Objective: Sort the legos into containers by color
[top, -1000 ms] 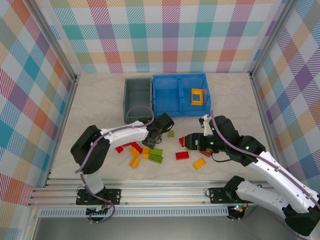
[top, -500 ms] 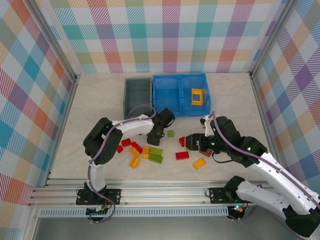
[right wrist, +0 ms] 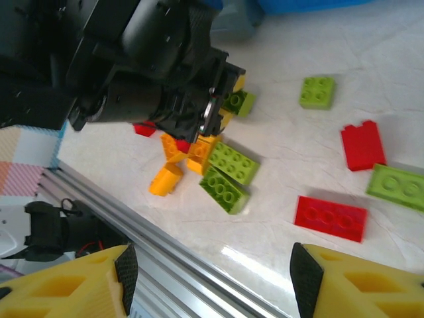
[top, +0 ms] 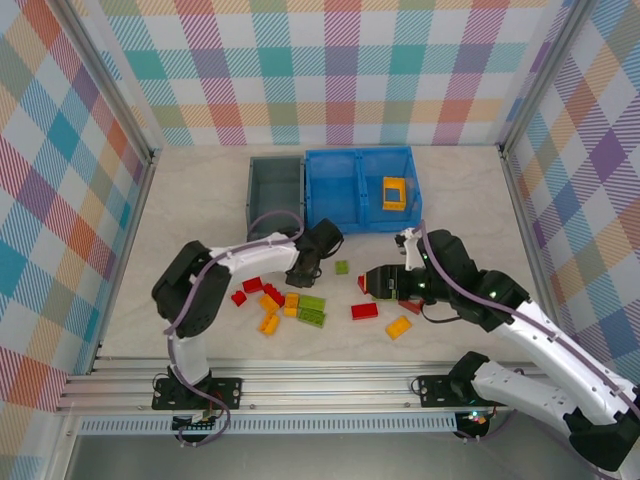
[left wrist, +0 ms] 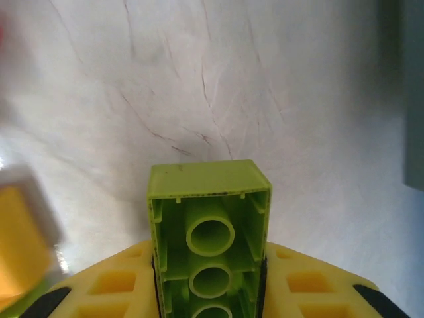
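The left arm point(top: 245, 262) stretches across the pale marbled bench point(top: 200, 205) toward the middle. The left jaws are clenched on a lime green studded plastic brick point(left wrist: 209, 228). From that wrist you look straight into the brick's hollow underside with its round tubes, wedged between two yellow fingers point(left wrist: 109, 291). Seen from the other wrist, it sits at the tip of the black wrist, close to a cluster of red and orange-yellow pieces point(top: 268, 300).

The right arm point(top: 470, 290) comes in from the near right. The right jaws are released, their yellow fingers point(right wrist: 63, 288) standing wide apart with nothing between them.

The other legos lie loose on the bench, on the near side of the bins. A small square lime green brick point(top: 342, 267) lies alone in the middle. Nearer are a flat red brick point(top: 364, 310) and, to its right, an orange-yellow brick point(top: 399, 327). Two lime green bricks point(top: 311, 310) lie side by side just right of the red and orange-yellow cluster.

On the far side stands a small grey open-top plastic bin point(top: 252, 200). Just beside it on the right is a wider bright blue plastic bin point(top: 380, 223) with two compartments. An orange-yellow hollow square frame point(top: 394, 192) lies in the blue bin's right compartment.
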Available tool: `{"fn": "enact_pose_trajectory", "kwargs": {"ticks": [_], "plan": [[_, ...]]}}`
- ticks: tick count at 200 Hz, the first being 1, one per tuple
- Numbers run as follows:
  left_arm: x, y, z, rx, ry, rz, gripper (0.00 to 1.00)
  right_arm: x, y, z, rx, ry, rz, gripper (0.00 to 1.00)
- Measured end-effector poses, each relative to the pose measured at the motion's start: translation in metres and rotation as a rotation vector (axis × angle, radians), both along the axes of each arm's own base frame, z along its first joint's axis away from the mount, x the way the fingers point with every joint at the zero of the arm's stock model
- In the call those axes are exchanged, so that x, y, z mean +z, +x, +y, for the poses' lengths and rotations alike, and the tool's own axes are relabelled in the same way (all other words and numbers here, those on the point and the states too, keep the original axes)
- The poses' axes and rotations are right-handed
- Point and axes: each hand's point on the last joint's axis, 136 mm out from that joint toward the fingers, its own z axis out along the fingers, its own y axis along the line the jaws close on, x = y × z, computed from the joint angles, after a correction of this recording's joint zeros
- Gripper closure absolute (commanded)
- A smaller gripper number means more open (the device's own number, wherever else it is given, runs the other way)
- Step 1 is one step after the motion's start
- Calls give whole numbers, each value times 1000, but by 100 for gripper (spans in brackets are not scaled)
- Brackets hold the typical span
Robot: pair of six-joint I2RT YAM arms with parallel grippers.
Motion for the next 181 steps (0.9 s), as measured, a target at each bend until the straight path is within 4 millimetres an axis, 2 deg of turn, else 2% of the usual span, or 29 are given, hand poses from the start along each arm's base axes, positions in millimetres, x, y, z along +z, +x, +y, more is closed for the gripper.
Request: {"fn": "enact_pose_trajectory", "kwargs": {"ticks": [23, 37, 53, 71, 88, 100, 123, 151, 181], "plan": [[46, -4, 17, -100, 30, -80, 78, 10, 5, 12, 37, 39, -35, 34], [75, 3, 31, -172, 59, -135, 77, 12, 11, 20, 53, 45, -46, 35], [100, 26, 56, -230, 120, -170, 77, 9, 18, 27, 56, 40, -45, 35], [113, 61, 78, -277, 172, -187, 76, 4, 24, 32, 55, 33, -38, 36], [115, 95, 88, -344, 233, -181, 75, 1, 28, 33, 46, 24, -37, 36], [113, 118, 88, -397, 270, -178, 75, 2, 29, 32, 38, 22, -40, 36], [100, 147, 83, -486, 322, -152, 70, 5, 30, 29, 20, 24, -54, 35], [77, 161, 75, -574, 342, -103, 64, 10, 29, 24, 0, 32, -72, 35], [55, 158, 73, -627, 339, -42, 52, 5, 33, 17, -45, 7, -67, 35]]}}
